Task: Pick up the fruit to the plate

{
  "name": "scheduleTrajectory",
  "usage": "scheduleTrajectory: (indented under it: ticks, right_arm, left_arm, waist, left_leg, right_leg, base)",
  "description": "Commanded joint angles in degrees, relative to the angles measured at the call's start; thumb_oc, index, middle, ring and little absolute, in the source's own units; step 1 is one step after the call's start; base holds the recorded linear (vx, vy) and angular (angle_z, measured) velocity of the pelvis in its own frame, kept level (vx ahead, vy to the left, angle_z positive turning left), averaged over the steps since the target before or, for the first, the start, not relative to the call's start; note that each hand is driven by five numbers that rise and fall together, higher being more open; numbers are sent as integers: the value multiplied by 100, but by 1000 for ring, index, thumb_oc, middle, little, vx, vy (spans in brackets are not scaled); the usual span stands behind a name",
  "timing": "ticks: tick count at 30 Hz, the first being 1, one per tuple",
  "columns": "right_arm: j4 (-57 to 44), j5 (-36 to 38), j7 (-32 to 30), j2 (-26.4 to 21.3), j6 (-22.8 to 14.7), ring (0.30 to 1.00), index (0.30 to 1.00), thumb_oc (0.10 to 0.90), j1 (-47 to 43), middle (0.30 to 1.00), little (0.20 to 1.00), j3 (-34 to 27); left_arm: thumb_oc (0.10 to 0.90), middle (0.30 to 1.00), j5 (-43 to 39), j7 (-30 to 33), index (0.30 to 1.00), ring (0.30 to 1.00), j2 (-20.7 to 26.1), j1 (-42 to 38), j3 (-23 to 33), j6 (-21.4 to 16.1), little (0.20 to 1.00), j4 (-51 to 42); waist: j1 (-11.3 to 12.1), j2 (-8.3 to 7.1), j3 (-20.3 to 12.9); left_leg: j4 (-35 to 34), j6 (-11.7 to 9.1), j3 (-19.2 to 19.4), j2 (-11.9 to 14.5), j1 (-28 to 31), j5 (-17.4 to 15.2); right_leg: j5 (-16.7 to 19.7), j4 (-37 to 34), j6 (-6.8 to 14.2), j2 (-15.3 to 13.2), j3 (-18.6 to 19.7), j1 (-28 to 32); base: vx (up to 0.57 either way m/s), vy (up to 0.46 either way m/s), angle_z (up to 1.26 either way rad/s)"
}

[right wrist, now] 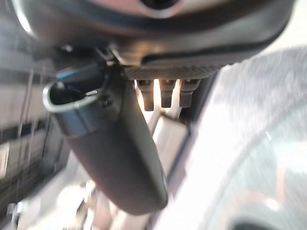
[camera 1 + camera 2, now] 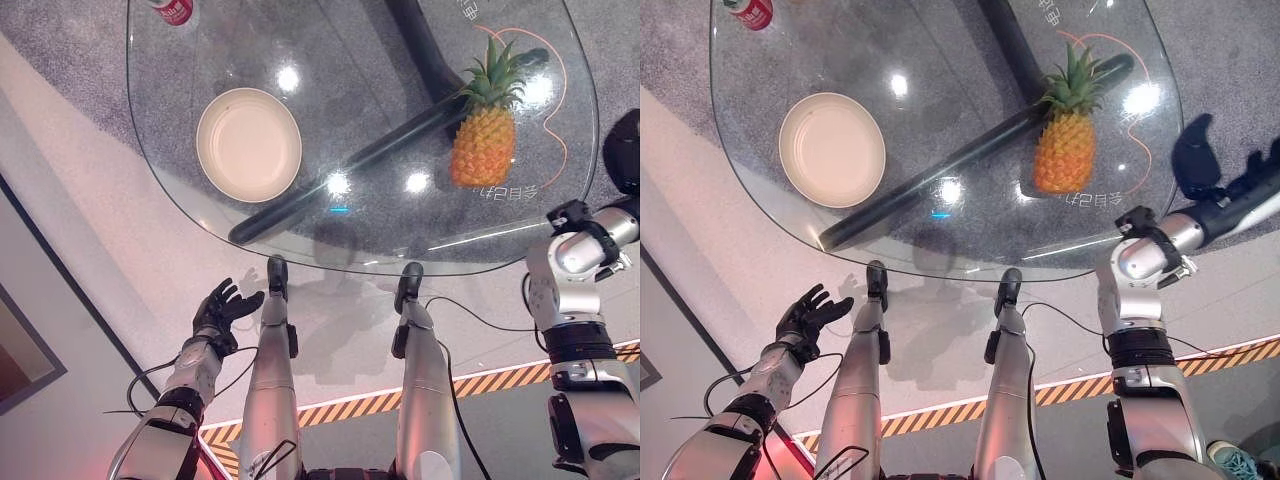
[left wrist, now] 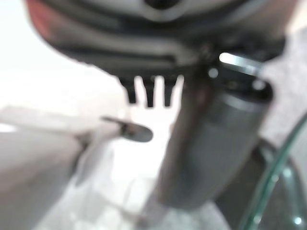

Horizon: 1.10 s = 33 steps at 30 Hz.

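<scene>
The pineapple [image 2: 484,128] lies on its side on the right side of the round glass table [image 2: 180,190], untouched. The cream plate [image 2: 249,144] lies empty on the table's left side, well apart from the fruit. A red can [image 2: 173,10] stands at the far left edge. The left hand [image 2: 222,306] hangs below the table's near edge, fingers spread and released. The right hand [image 2: 1258,180] reaches beside the table's right edge, fingers relaxed, grasping nothing.

Pineapple [image 2: 1064,140] lying on its side on glass table [image 2: 940,120], plate [image 2: 832,150] well apart.
</scene>
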Motion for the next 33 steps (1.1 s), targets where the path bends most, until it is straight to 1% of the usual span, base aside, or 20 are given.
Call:
scheduleTrajectory:
  ticks: [1,8,14,20,27,33]
  right_arm:
    - [-637,-395,574,-344,58,900,900,800,174,900,900,-179]
    - [-734,-371,1147,-151,254,900,900,800,198,900,900,45]
    - [-771,-339,1339,-63,495,900,900,800,165,900,900,213]
    - [-758,-375,1351,-2,585,900,900,800,140,900,900,294]
    - [-673,-326,1285,16,808,900,900,800,121,900,900,321]
    - [-447,-274,1311,-19,918,900,900,800,42,900,900,364]
  left_arm:
    - [800,900,15,97,900,900,50,341,87,-250,900,187]
    - [800,900,68,76,900,900,-40,406,94,-313,900,193]
    - [800,900,66,61,900,900,-85,384,63,-300,900,201]
    - [800,900,69,62,900,900,-145,399,16,-358,900,210]
    - [800,900,50,103,900,900,-172,406,0,-316,900,181]
    - [800,900,47,96,900,900,-184,405,-17,-319,900,169]
  waist:
    - [-21,-109,-54]
    - [-6,-57,-54]
    - [-5,-48,-54]
    - [0,-32,-54]
    - [3,0,-54]
    - [29,19,-54]
  left_leg:
    - [402,364,19,-130,95,-441]
    - [354,362,93,-123,129,-407]
    - [342,358,124,-126,118,-383]
    - [313,354,143,-117,118,-355]
    - [271,353,164,-122,159,-336]
    - [299,352,163,-128,117,-337]
  right_leg:
    - [204,-223,-252,-3,-270,85]
    - [168,-197,-275,-22,-290,82]
    - [157,-184,-295,-18,-297,60]
    - [165,-186,-301,-19,-299,45]
    - [172,-196,-301,-22,-288,60]
    - [167,-169,-305,-33,-298,25]
  base:
    - [0,0,0]
    - [0,0,0]
    - [0,0,0]
    - [0,0,0]
    - [1,2,0]
    - [0,0,0]
